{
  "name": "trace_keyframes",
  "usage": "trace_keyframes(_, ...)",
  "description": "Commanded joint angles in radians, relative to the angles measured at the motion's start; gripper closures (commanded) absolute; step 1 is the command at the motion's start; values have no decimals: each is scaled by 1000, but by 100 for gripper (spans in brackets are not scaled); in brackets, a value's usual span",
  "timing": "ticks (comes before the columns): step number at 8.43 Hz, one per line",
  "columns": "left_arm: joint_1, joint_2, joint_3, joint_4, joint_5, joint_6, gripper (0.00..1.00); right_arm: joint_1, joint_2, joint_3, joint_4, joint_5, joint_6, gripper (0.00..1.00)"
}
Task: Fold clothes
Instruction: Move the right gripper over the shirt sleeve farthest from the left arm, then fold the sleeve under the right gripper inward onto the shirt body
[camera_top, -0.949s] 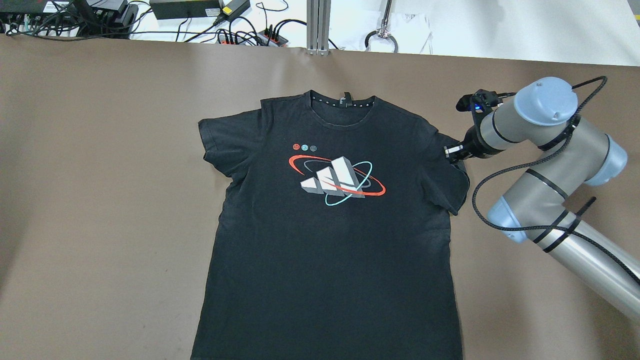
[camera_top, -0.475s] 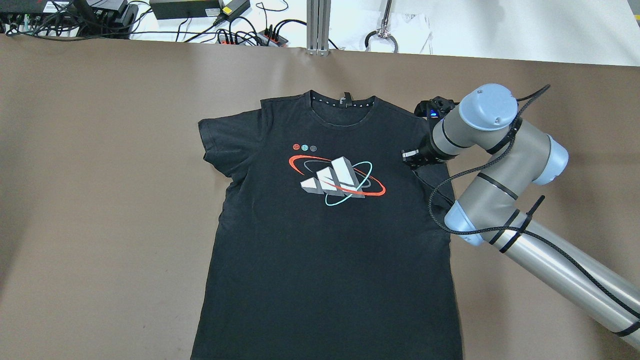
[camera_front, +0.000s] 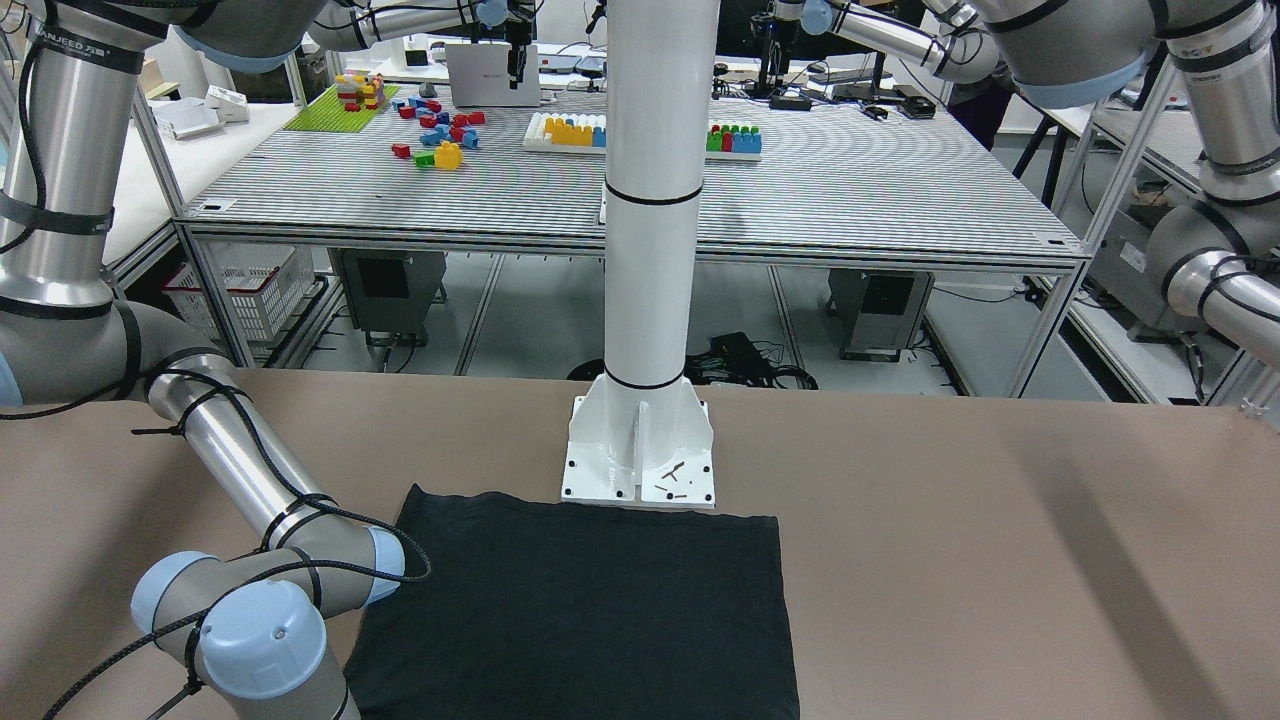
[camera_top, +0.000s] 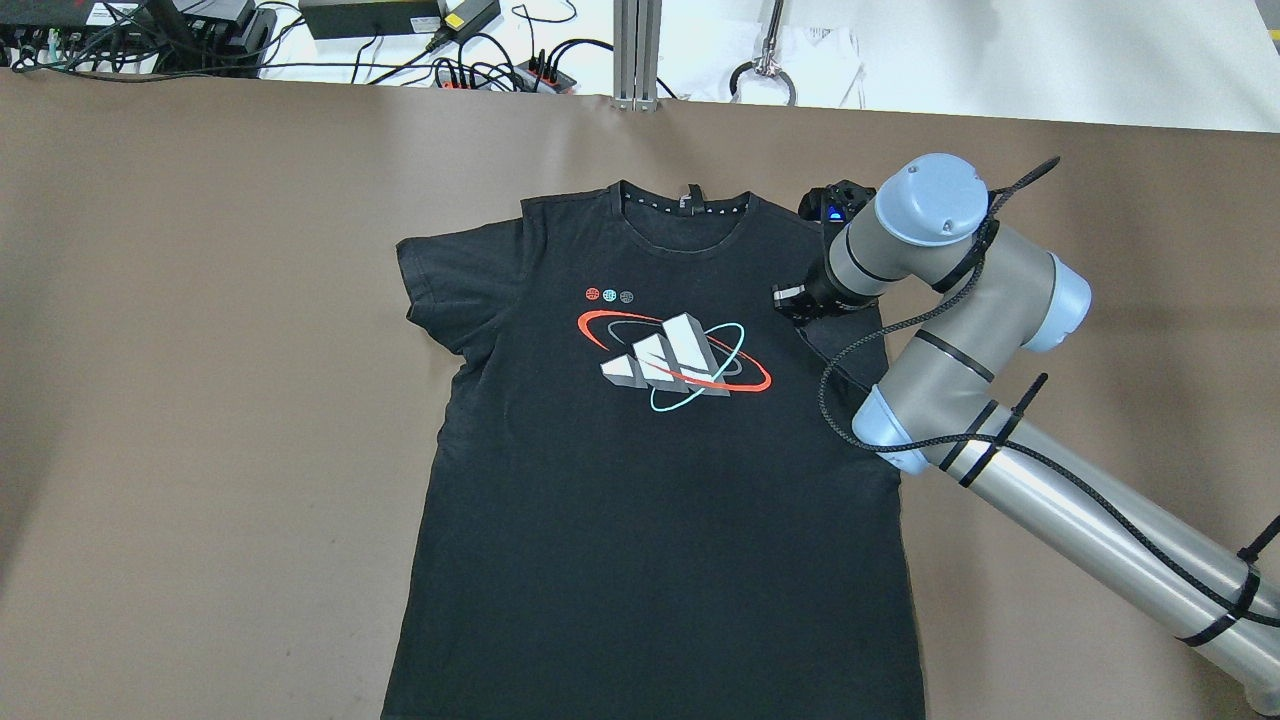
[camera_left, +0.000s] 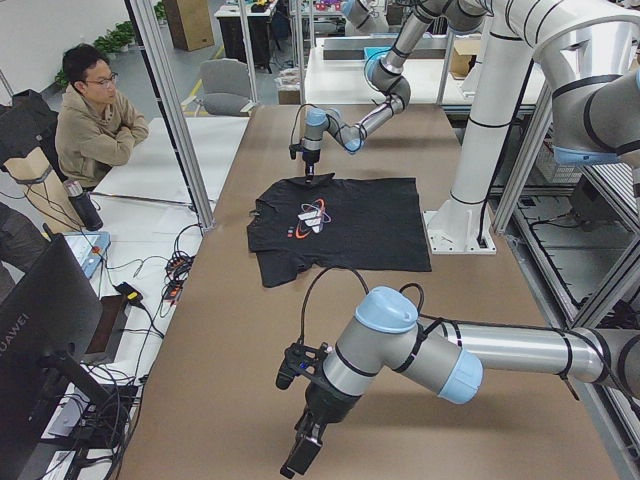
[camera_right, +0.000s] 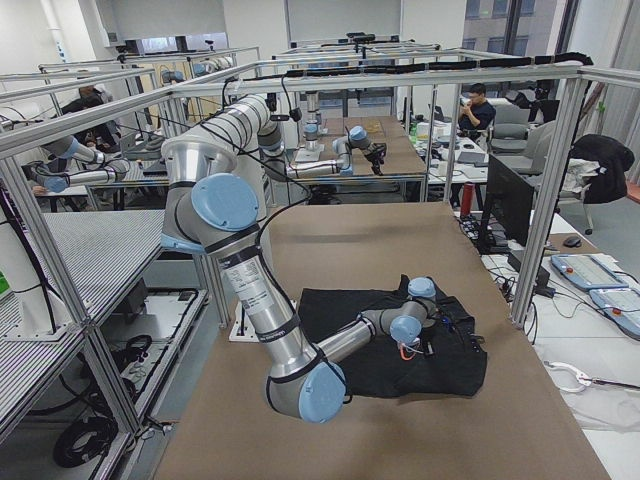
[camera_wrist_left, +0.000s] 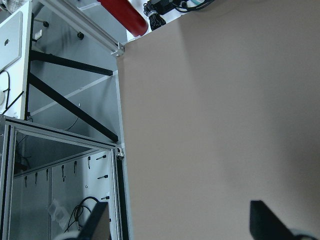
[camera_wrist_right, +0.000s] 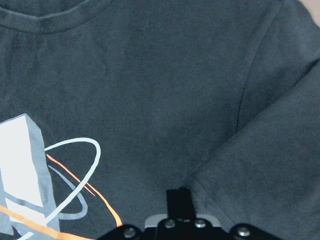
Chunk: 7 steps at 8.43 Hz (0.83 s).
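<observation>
The black T-shirt (camera_top: 650, 520) lies flat, print up, mid-way along the brown table (camera_top: 200, 400); the right gripper (camera_top: 790, 300) sits over its chest, just on the robot's right of the logo (camera_top: 672, 362), clenched on the edge of the sleeve (camera_wrist_right: 270, 165), which lies doubled inward over the body; the left gripper (camera_wrist_left: 178, 206) hangs well apart over bare table, fingers spread wide.

A black T-shirt (camera_top: 650, 520) is lying print-up on the brown tabletop (camera_top: 200, 400), its collar pointing toward the far edge. Its hem is touching the white pillar base (camera_front: 640, 460), which is standing at the robot-side edge.
</observation>
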Motion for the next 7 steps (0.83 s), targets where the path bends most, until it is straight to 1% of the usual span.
trace_keyframes(1, 0, 3, 0, 0, 1, 0, 0, -1, 26, -39, 0, -3, 10, 100)
trace_keyframes(2, 0, 5, 0, 0, 3, 0, 0, -1, 23, -43, -2, -5, 10, 100)
trace_keyframes(5, 0, 8, 0, 0, 1, 0, 0, -5, 29, -53, 0, -74, 38, 100)
trace_keyframes(7, -2, 8, 0, 0, 3, 0, 0, -20, 37, -54, 0, -75, 59, 100)
